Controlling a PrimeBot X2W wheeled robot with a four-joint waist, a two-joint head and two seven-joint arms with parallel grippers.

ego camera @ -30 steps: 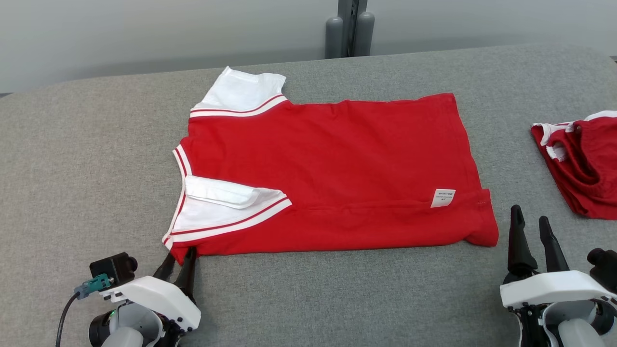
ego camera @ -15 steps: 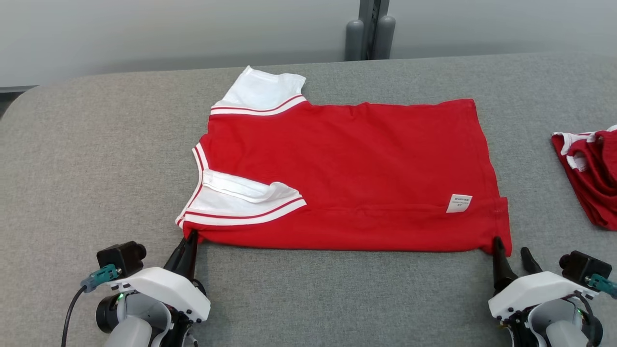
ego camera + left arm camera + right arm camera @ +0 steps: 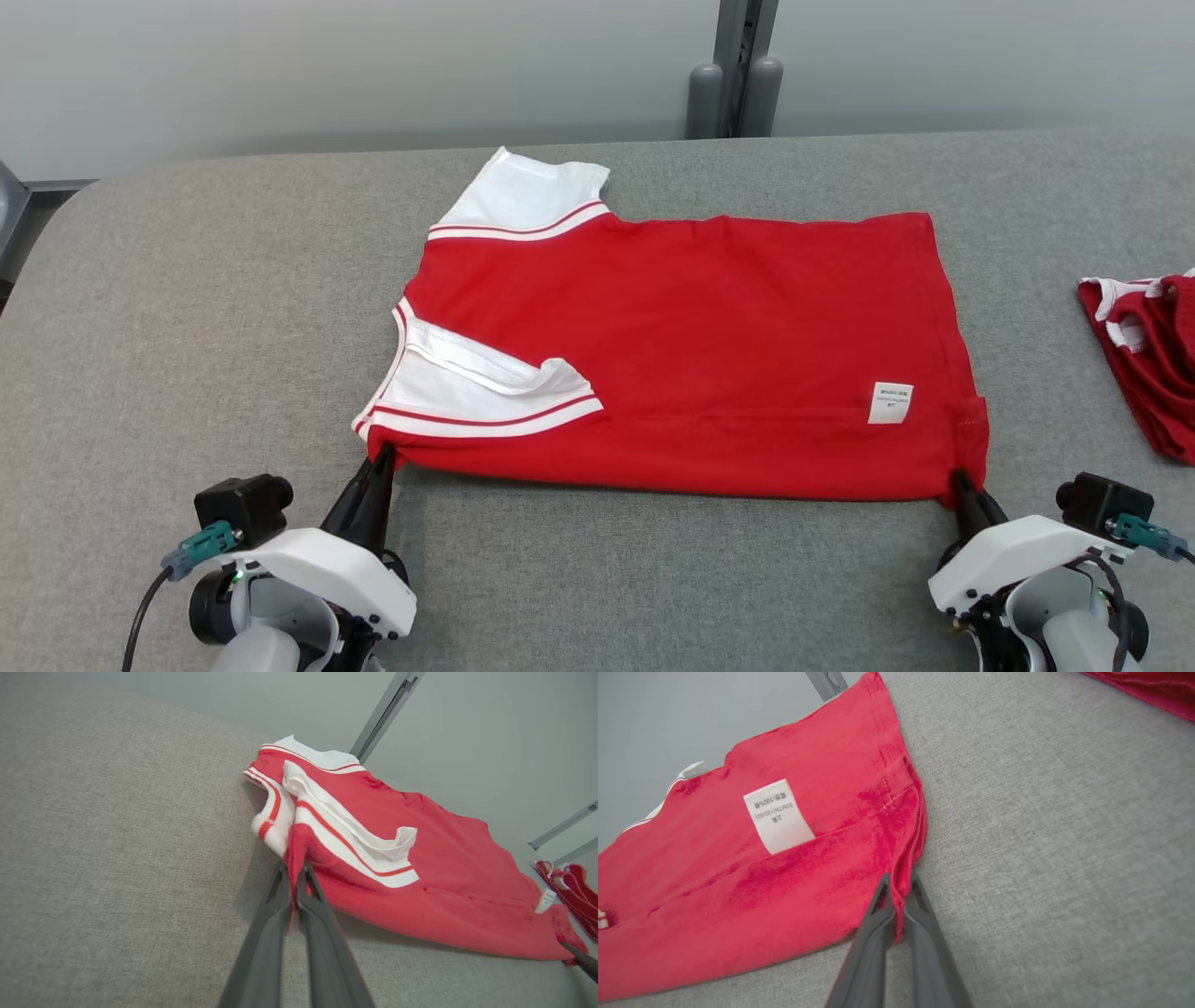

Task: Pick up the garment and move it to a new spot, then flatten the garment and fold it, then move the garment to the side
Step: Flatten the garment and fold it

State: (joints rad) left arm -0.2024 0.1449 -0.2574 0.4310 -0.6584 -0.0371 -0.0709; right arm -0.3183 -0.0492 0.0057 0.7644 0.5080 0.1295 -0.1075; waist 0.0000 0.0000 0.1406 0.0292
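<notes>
The red garment (image 3: pixel 691 345) is lying spread flat in the middle of the grey desk (image 3: pixel 187 327), with the white-sleeved end to the robot's left and the hem end to its right. A near strip is already turned over, and you can see the white label (image 3: pixel 892 402) sitting just beyond that flap. The left tool (image 3: pixel 381 459) is pinched together on the near corner just below the near sleeve (image 3: pixel 467 397), and the left wrist view shows red cloth squeezed between its fingers. The right tool (image 3: pixel 960 485) is clamped on the near hem corner, and in the right wrist view it looks like more than one layer goes into the pinch.

My read is that this is part of flattening the garment, with the near edge being pulled toward me. To do it well I'd raise both corners together at the same height and keep the edge between them lightly taut so the middle doesn't sag. Draw it toward me gently, then lay it down flat on the desk. Watch that loose sleeve flap, since it could flop out of line. Also steer clear of the other red garment (image 3: pixel 1144 373) bunched at the desk's right edge, well apart from this one.
</notes>
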